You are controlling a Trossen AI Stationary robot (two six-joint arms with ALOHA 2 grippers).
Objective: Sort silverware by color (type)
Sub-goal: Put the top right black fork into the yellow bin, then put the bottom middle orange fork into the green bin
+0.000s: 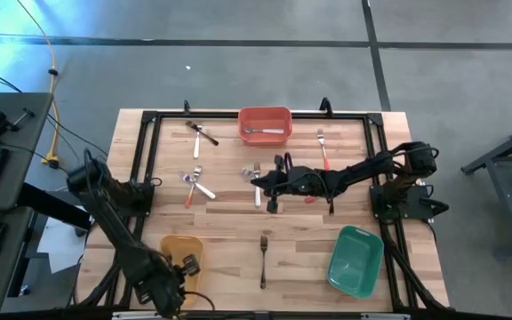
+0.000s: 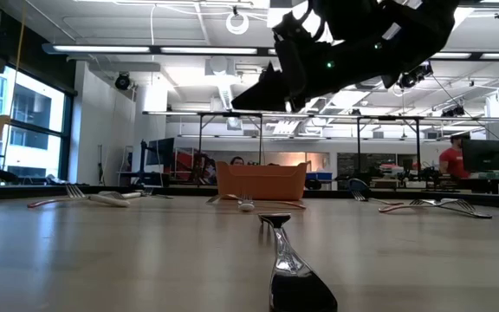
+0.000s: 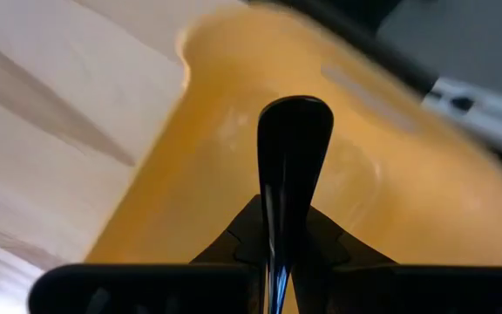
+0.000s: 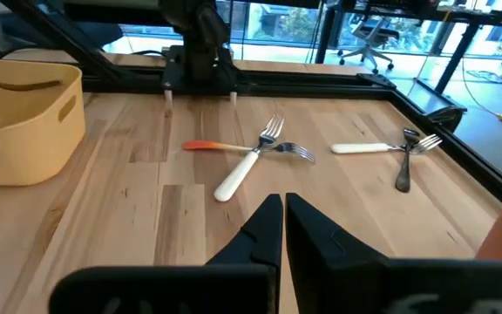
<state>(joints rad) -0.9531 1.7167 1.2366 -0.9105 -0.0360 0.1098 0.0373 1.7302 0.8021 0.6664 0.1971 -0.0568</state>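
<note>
My left gripper (image 1: 185, 265) hangs over the yellow bin (image 1: 174, 249) at the table's near left and is shut on a black-handled piece of silverware (image 3: 293, 148). My right gripper (image 1: 272, 203) hovers shut above the table's middle, holding nothing (image 4: 282, 209). Flat on the wood lie a black-handled fork (image 1: 263, 258), a white-handled fork (image 1: 256, 180), a red-handled fork (image 1: 324, 148), a black-handled piece (image 1: 206, 134), and a crossed white and red pair (image 1: 194, 185). One more piece lies inside the red bin (image 1: 265, 124). My left gripper pinches the black-handled piece between its two fingers (image 3: 234, 249), part way along the handle. The handle's rounded free end (image 3: 295, 112) sticks out past the fingertips over the yellow bin's floor. The head is hidden behind the fingers.
A green bin (image 1: 356, 260) sits at the near right, the red bin at the far middle. A black frame (image 1: 149, 160) borders the table. In the low view the black fork (image 2: 288, 260) lies close in front, with the right gripper (image 2: 267, 87) high above it.
</note>
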